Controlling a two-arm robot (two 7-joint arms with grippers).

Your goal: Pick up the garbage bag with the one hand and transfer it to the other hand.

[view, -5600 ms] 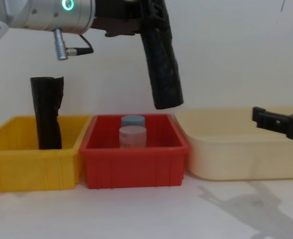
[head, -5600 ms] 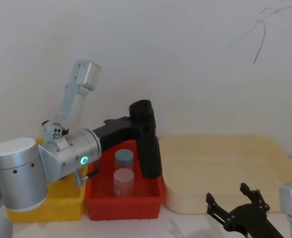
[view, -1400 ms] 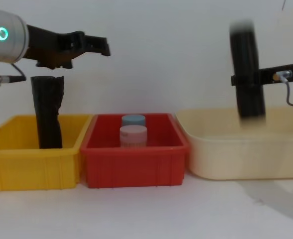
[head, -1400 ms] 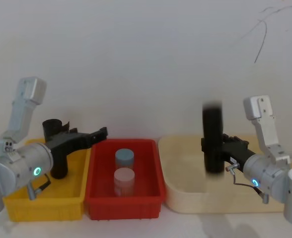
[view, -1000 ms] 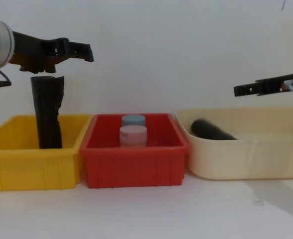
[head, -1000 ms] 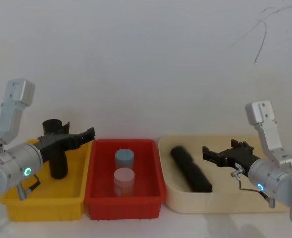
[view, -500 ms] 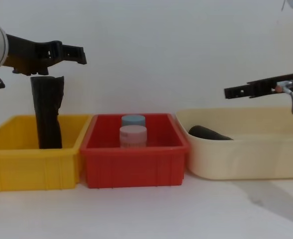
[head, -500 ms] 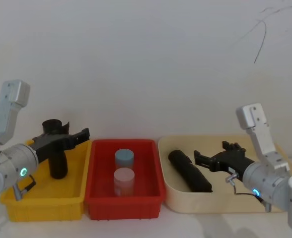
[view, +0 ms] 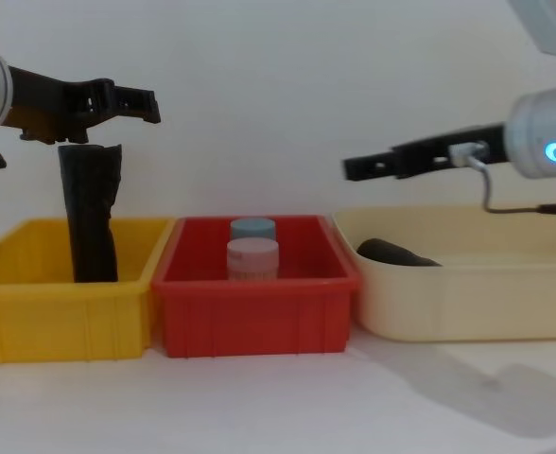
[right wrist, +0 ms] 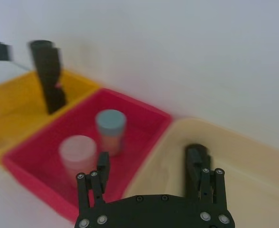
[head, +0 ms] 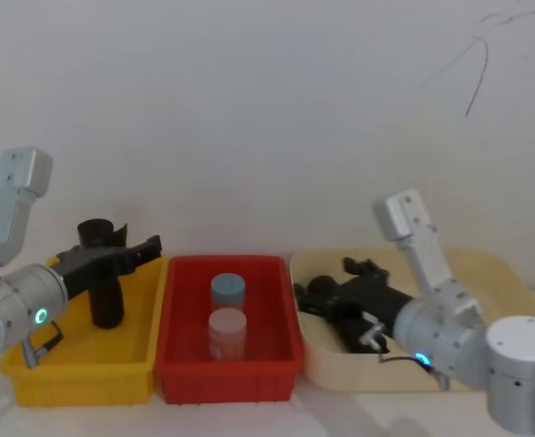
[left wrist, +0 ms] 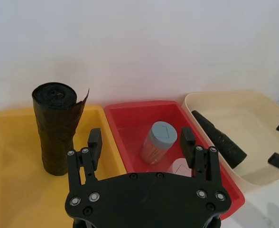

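Garbage bag (view: 397, 253) lies in cream tray (view: 467, 303) below right gripper (view: 357, 167).

Four cameras, one shared scene
Head camera looks forward and down; chest camera sits low, side-on; wrist cameras look past the left gripper (left wrist: 140, 137) and right gripper (right wrist: 149, 159); all four share the red bin (head: 227, 381).
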